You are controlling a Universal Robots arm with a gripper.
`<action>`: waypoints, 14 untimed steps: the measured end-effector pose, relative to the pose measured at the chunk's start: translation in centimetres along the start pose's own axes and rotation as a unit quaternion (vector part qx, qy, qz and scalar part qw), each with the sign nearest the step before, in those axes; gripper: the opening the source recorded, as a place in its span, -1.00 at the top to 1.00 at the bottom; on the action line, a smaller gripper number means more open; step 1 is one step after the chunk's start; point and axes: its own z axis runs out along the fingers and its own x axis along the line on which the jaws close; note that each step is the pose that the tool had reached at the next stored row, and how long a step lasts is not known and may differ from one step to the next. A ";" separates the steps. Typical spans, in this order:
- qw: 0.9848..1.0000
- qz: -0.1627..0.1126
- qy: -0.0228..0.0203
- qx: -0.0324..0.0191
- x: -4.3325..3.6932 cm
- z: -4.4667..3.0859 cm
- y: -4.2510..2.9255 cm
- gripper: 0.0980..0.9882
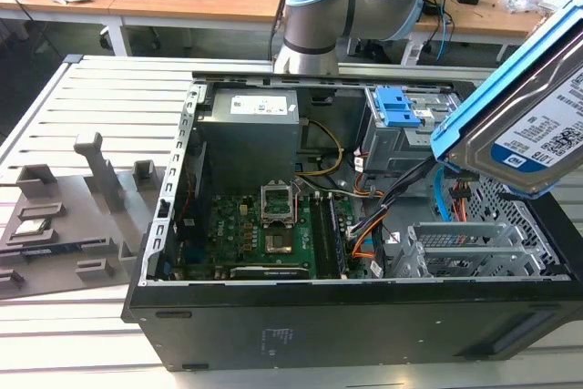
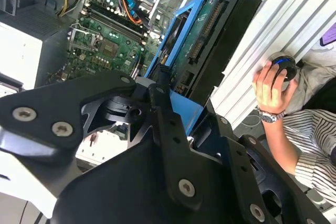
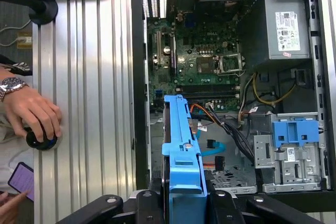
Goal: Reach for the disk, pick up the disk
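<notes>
Gripper (image 3: 184,203) fingers clamped on the flat silver-grey hard disk in its bright blue plastic bracket (image 1: 524,116), held clear above the open black computer case (image 1: 364,316) (pickup apparently done).

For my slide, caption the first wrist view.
Gripper shut on the blue-bracketed silver-grey metal hard disk, lifted above the open black computer case.

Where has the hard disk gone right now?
The disk hangs tilted at the exterior view's right, lifted above the open computer case. In the first wrist view the gripper clamps its blue bracket.
</notes>
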 end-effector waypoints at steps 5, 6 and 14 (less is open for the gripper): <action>1.000 0.000 0.000 0.000 1.05 0.01 -0.05 0.39; 1.000 0.000 0.000 0.000 1.21 0.01 -0.06 0.39; 1.000 0.000 0.000 0.000 2.76 0.01 -0.14 0.39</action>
